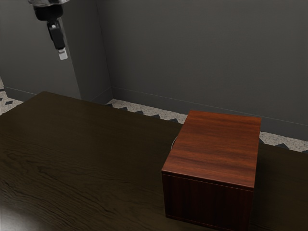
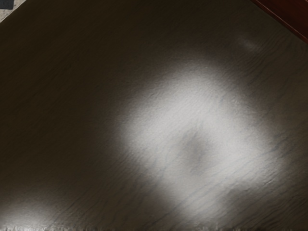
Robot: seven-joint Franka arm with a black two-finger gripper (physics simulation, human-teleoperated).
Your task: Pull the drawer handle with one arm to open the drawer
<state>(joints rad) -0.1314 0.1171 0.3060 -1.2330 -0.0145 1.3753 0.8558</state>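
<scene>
A reddish-brown wooden drawer box (image 1: 214, 159) stands on the dark wooden table (image 1: 86, 154), toward the exterior view's right. Its plain top and one dark side face the camera. A thin pale curve (image 1: 174, 140) peeks out at the box's far lower edge on the exterior view's left side; it may be the handle, but I cannot tell. The drawer front is hidden. My gripper (image 1: 62, 55) hangs high above the table's far corner at the exterior view's upper left, well away from the box and holding nothing. A corner of the box (image 2: 288, 14) shows in the wrist view.
A bright glare patch (image 2: 192, 144) lies on the table beneath my hand. Grey walls (image 1: 202, 53) stand behind the table, and a patterned floor strip (image 1: 144, 111) runs along their foot. Open tabletop lies between my gripper and the box.
</scene>
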